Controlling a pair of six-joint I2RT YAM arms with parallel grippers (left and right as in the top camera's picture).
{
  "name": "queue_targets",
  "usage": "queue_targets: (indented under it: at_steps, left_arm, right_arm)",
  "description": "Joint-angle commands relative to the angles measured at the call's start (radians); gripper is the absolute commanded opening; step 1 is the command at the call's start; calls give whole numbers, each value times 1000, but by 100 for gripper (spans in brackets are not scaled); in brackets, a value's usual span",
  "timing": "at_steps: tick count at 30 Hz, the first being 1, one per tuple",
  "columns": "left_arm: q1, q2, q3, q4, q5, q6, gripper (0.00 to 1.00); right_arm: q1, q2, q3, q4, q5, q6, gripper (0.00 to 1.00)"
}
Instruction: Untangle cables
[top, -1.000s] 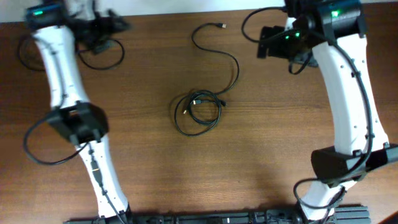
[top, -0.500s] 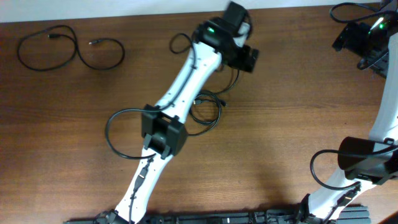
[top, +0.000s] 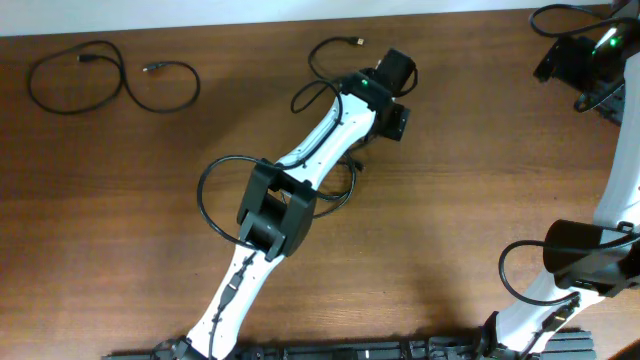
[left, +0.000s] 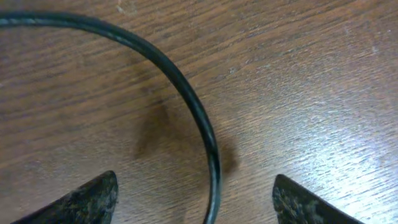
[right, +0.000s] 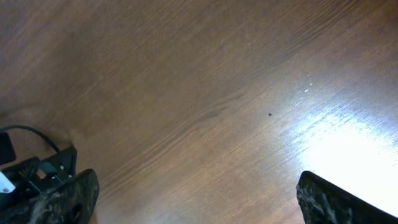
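One thin black cable (top: 124, 80) lies loosely curled at ten o'clock; the coiled bundle (top: 353, 182) sits centre, a strand (top: 313, 52) trailing toward twelve

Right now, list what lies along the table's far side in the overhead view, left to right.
Loose thin black cable loop → small plug end of a second thin black cable → white left arm's black wrist → right arm's black wrist in the far right corner.

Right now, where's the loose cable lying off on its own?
In the overhead view, the loose cable lies near the far left corner of the table. It is well apart from the coiled bundle at centre, which the left arm partly covers.
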Motion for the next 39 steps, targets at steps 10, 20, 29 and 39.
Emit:
queue_targets:
  at_steps: [10, 20, 29, 39]
  left_arm:
    - [-18, -44, -14, 24, -46, -8, 0]
    - [27, -416, 298, 63, -41, -2, 0]
    - [125, -518, 294, 129, -41, 82, 0]
    - [117, -416, 294, -163, -493, 378, 0]
  right_arm:
    - [-3, 3, -3, -3, -3, 8, 100]
    - [-3, 3, -3, -3, -3, 8, 100]
    - [-3, 3, -3, -3, -3, 8, 100]
    - [-3, 3, -3, -3, -3, 7, 100]
